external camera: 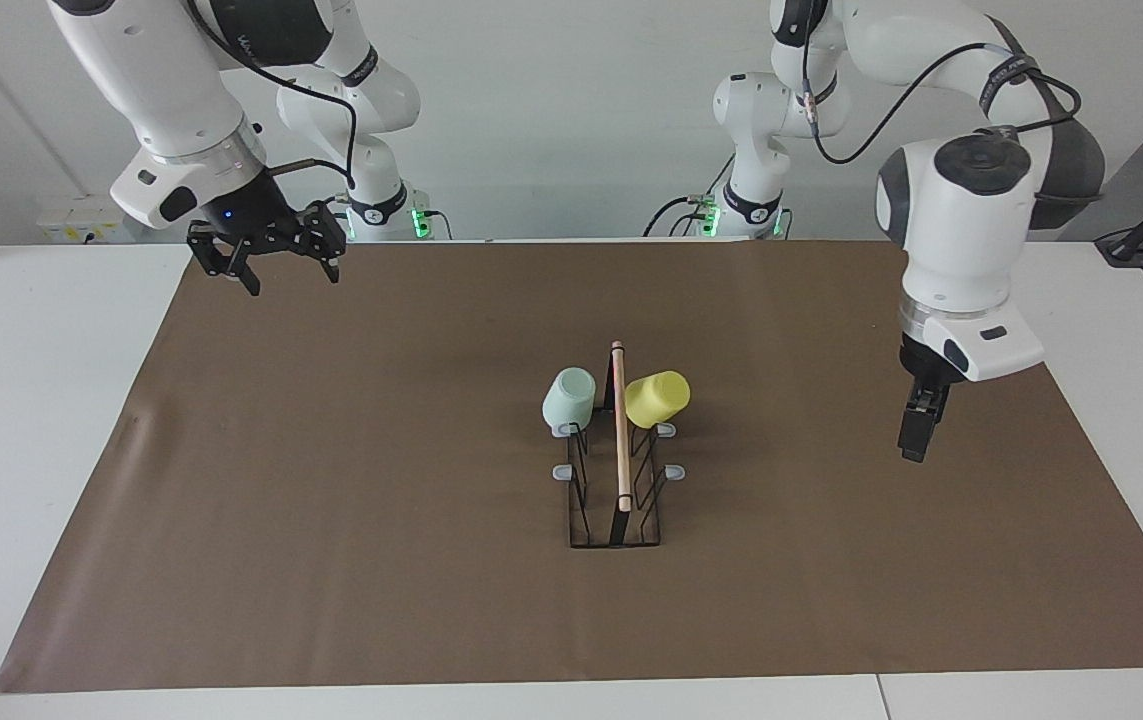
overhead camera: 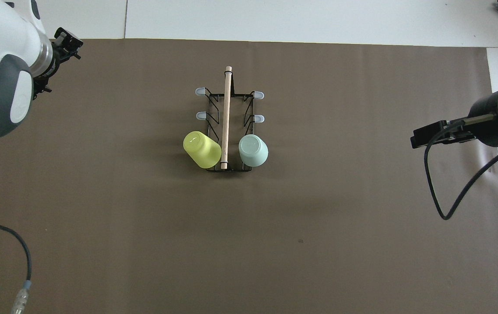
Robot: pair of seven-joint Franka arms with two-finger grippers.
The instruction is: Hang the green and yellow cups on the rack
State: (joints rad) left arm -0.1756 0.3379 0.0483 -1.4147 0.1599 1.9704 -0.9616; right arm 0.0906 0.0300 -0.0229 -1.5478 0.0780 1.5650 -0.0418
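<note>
**Facing view: both cups sit on the rack, both hands are away from it**

In the facing view you can see the rack (external camera: 617, 470) in the middle of the brown mat (external camera: 331, 500) on the desk (external camera: 31, 400). It is a small black wire rack with a light wooden rod (external camera: 620, 430) along its top and grey tips on its prongs.

The green cup (external camera: 569, 396) hangs upside down on a prong on the side toward the right arm's end of the desk. The yellow cup (external camera: 657, 398) hangs tilted on a prong on the side toward the left arm's end. Both cups are on the pair of prongs nearest to the robots. The rod runs between them. The other grey tips you can see have no cup on them.

Your left hand (external camera: 914, 435) hangs over the mat, well apart from the rack, toward the left arm's end of the desk. It points down and you see it edge-on, but its fingers are spread and hold nothing.

Your right hand (external camera: 283, 272) hangs over the corner of the mat near the right arm's base. Its fingers are spread wide and it holds nothing.

In the overhead view the yellow cup (overhead camera: 201, 149) and the green cup (overhead camera: 253, 150) sit on each side of the rod, at the end of the rack (overhead camera: 229, 131) nearest to the robots.
</note>
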